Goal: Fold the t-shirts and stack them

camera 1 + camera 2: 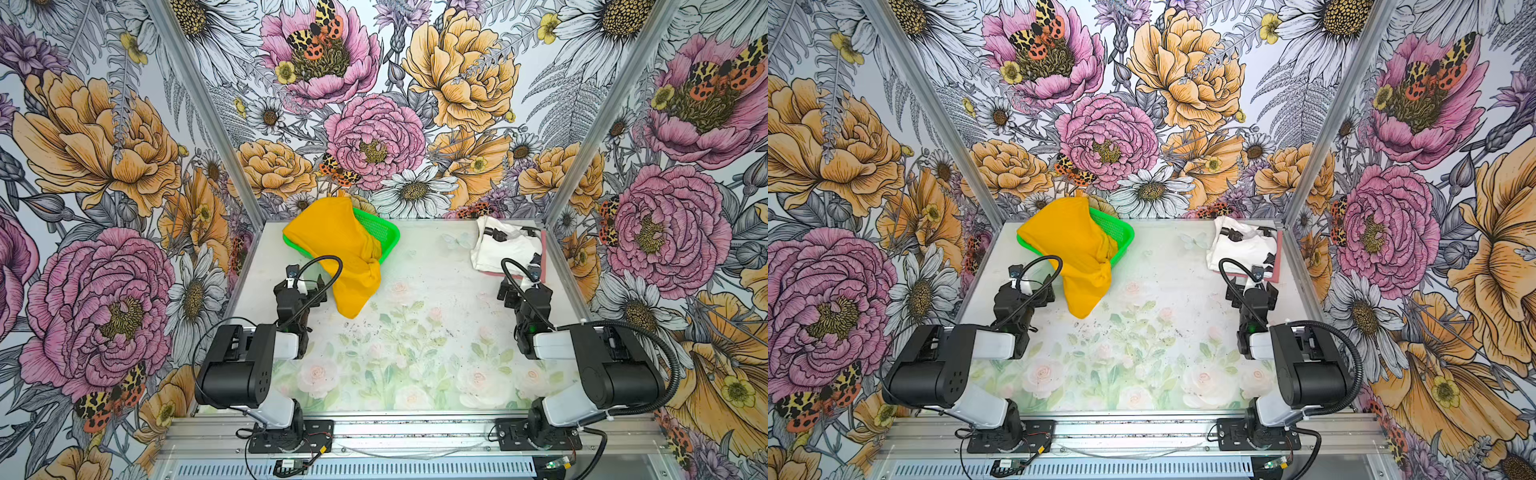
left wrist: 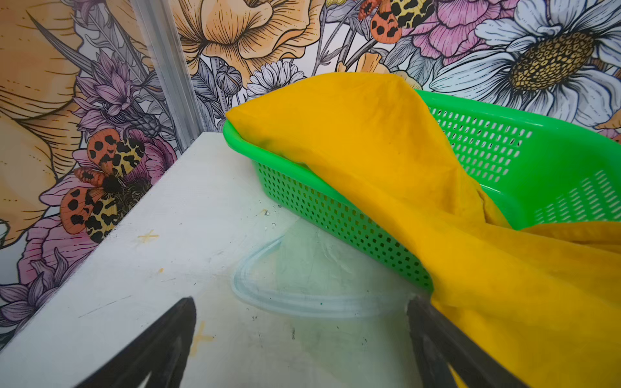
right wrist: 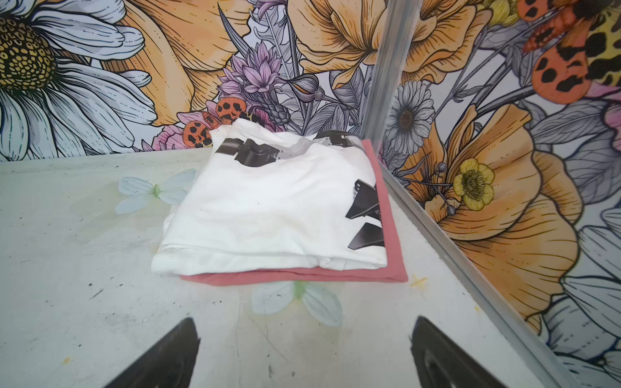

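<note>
Two shirts, white on pink, are lying stacked ahead of the right jaws, while the yellow shirt is trailing lengthwise from the basket onto the tabletop just beside the nearer left jaws; both pairs are gaping empty.

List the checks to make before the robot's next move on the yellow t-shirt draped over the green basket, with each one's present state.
1. Left gripper open, empty: ok.
2. Right gripper open, empty: ok.
3. Yellow t-shirt clear of the green basket: not ok, draped over its rim.
4. White t-shirt folded atop the pink t-shirt: ok.
5. Where the yellow t-shirt's collar lies: cannot tell.
</note>
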Robot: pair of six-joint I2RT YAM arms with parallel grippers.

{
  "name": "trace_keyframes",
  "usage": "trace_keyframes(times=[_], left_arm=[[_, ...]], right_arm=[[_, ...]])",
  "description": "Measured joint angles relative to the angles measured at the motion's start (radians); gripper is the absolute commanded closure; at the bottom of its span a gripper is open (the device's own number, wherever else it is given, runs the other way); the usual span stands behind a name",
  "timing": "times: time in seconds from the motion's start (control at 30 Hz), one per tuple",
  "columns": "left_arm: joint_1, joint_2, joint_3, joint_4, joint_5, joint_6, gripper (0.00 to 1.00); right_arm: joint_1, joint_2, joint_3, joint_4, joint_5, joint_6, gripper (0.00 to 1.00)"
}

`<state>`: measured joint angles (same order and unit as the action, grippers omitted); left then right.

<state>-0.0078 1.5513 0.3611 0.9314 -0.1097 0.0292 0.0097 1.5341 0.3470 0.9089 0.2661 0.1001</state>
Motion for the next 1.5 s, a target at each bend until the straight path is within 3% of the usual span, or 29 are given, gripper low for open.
trace_keyframes(times=[1.23,1.37,1.5], left_arm=[[0.008,-0.001,0.000,-0.001,0.013,0.000,0.01],[-0.060,-0.066,0.020,-0.112,-0.123,0.003,0.01],[-0.138,-0.152,0.201,-0.380,-0.273,-0.023,0.01]], right_arm=[[0.000,0.000,0.000,0.000,0.000,0.000,0.00],[-0.003,0.000,0.004,-0.005,-0.005,0.000,0.00],[-0.005,0.000,0.005,-0.010,-0.008,0.000,0.00]])
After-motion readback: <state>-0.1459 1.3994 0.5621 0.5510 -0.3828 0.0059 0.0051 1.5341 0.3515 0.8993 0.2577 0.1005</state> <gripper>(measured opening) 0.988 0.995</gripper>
